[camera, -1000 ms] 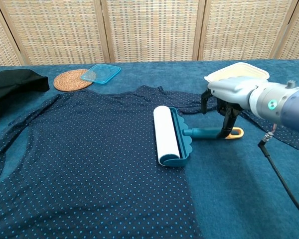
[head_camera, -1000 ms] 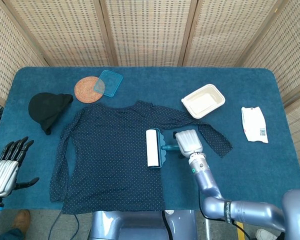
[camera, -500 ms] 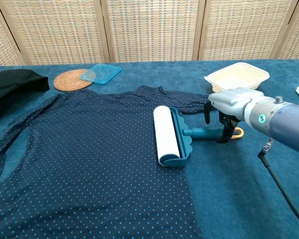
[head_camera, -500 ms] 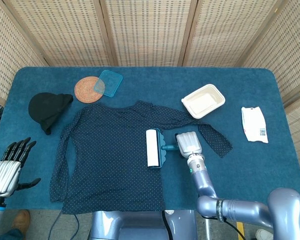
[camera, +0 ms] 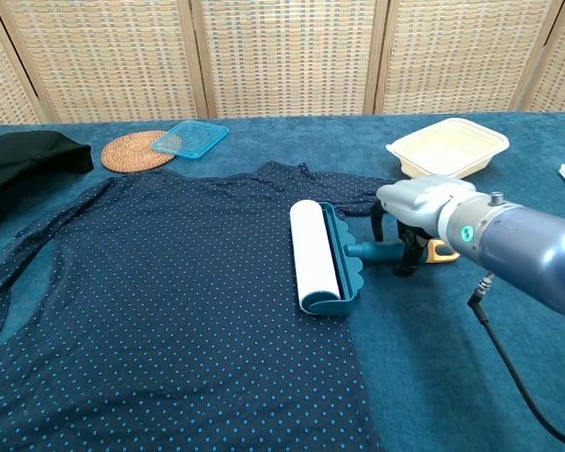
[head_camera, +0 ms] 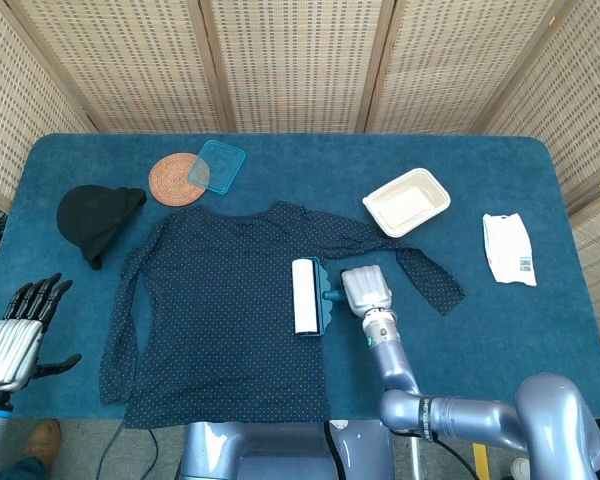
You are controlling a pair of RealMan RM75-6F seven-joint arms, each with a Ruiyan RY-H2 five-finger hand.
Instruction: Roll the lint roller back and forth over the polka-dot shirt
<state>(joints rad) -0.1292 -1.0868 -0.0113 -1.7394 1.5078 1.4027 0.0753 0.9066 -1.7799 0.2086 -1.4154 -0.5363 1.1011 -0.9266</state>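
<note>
Your right hand (camera: pixel 416 209) is arching over the roller (camera: pixel 320 256) handle, fingers (camera: pixel 407 256) curling down around it; whether they are gripping is unclear. The roller head is lying just to the left of them on the shirt (head_camera: pixel 220 320). Your left hand (head_camera: pixel 15 335) is hanging open, holding nothing.

Black cap (head_camera: pixel 98 220) sits far left on the blue table (head_camera: pixel 280 160). A teal lid (head_camera: pixel 217 166) overlaps the woven coaster (head_camera: pixel 175 179) up top. Cream tray (head_camera: pixel 407 201) lies right of centre, white packet (head_camera: pixel 508 249) near the right edge.
</note>
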